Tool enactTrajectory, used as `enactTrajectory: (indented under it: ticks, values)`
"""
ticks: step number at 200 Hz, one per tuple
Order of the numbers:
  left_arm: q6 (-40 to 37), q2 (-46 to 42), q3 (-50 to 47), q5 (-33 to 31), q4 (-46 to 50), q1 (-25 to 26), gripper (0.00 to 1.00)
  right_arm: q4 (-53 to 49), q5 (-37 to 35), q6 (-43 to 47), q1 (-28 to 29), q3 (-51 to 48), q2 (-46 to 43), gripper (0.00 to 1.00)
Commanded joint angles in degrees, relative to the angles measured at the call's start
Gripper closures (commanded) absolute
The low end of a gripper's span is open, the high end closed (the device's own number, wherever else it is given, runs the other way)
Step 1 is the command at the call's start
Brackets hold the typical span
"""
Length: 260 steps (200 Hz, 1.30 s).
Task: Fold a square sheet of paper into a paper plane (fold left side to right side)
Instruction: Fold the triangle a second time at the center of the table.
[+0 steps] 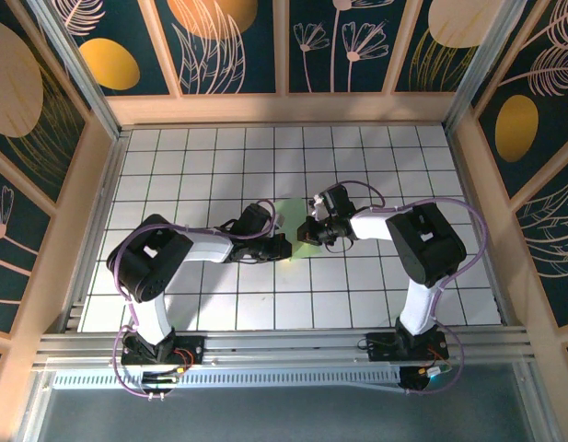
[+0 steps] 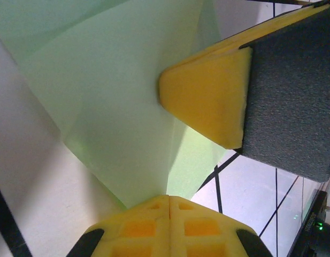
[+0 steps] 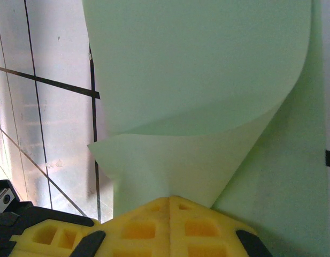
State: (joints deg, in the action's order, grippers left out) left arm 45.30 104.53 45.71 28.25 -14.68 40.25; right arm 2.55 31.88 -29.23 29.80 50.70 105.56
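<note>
The square sheet of paper (image 1: pixel 290 215) is pale green, partly folded and lifted off the grid tiles at the table's middle, mostly hidden between the two wrists. My left gripper (image 1: pixel 284 247) reaches in from the left. Its yellow jaws (image 2: pixel 169 197) are shut on a pointed corner of the paper (image 2: pixel 116 107), which fans out away from them. My right gripper (image 1: pixel 310 232) comes from the right, shut (image 3: pixel 169 198) on a curled flap of the same sheet (image 3: pixel 197 80). One right finger (image 2: pixel 207 99) hangs close above the paper in the left wrist view.
White grid tiles (image 1: pixel 357 285) cover the table floor inside wooden walls (image 1: pixel 284 109). Both arm bases stand on the metal rail (image 1: pixel 284 345) at the near edge. Part of the left gripper's yellow finger (image 3: pixel 41 235) lies beside the right jaws.
</note>
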Motion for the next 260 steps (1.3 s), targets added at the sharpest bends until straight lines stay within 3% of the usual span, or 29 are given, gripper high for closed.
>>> enactTrajectory:
  ticks: [1,260]
  values:
    - [-0.74,-1.91,0.93,0.24,0.94,0.42,1.0,-5.09,-3.04,1.03,0.54,-1.13,1.67,1.0]
    - [-2.71,-0.14,-0.09,-1.63,2.86,1.48,1.0,-6.21,-4.1,1.36,0.61,-1.19,1.93,1.0]
